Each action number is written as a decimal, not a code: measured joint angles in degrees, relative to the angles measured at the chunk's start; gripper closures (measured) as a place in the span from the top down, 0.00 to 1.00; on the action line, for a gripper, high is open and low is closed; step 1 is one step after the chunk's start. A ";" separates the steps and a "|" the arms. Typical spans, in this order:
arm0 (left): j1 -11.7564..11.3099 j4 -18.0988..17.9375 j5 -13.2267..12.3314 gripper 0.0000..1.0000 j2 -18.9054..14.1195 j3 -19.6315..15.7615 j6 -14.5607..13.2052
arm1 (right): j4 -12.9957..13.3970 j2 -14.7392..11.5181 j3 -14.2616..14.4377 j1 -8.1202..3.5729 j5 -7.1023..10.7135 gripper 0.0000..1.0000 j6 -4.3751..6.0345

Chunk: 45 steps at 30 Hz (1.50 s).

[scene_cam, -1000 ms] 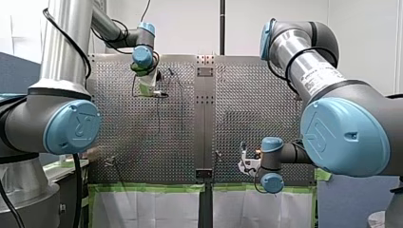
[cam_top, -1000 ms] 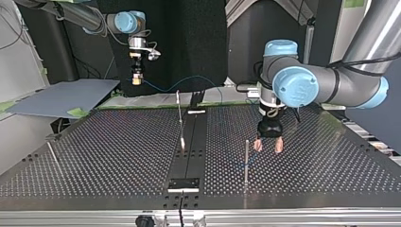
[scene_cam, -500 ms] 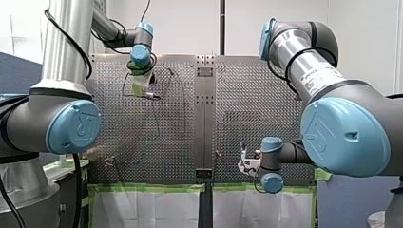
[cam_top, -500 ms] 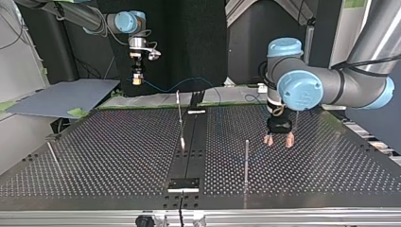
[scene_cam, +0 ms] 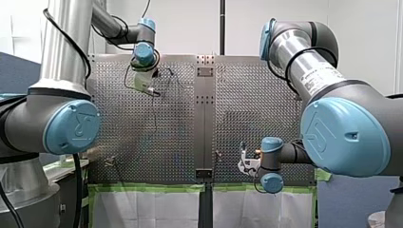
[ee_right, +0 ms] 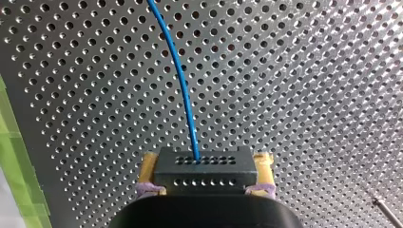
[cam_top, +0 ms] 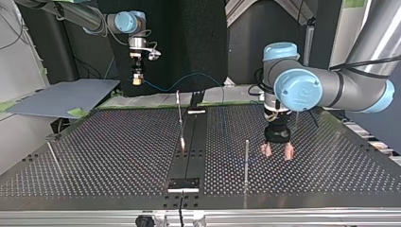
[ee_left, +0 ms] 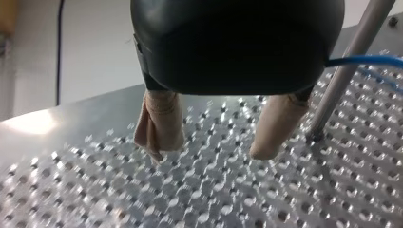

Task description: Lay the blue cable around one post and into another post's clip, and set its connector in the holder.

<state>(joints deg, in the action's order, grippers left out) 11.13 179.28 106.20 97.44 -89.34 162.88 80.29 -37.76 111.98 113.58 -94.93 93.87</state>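
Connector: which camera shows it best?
Right wrist view: the black connector fills the foreground, clamped in my right gripper, blue cable leaving it. Top and front views show only that gripper, too small to tell the connector. Left wrist view misses it.

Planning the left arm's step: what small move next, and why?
Probably shift my left gripper toward the blue cable by the post and grasp it: it stands open and empty, while my right gripper holds the connector.

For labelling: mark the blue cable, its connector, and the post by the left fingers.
blue cable [ee_right: 182, 80], right wrist view, mid-run.
connector [ee_right: 205, 171], right wrist view, black front face.
post [ee_left: 348, 66], left wrist view, shaft.
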 joint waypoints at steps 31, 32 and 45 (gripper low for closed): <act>0.38 -0.96 3.66 1.00 5.87 4.69 -17.36 | 0.00 -0.02 0.00 0.10 0.04 0.12 -0.16; 0.45 -0.64 3.83 1.00 6.39 4.65 -18.03 | 0.01 -0.02 0.00 0.11 0.05 0.12 -0.16; 1.14 3.30 3.38 1.00 9.23 4.55 -25.32 | 0.01 0.00 0.00 0.11 0.09 0.12 -0.16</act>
<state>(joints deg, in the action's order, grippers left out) 12.27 182.58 109.58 106.67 -84.79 137.56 80.30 -37.76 111.98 113.69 -94.84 93.71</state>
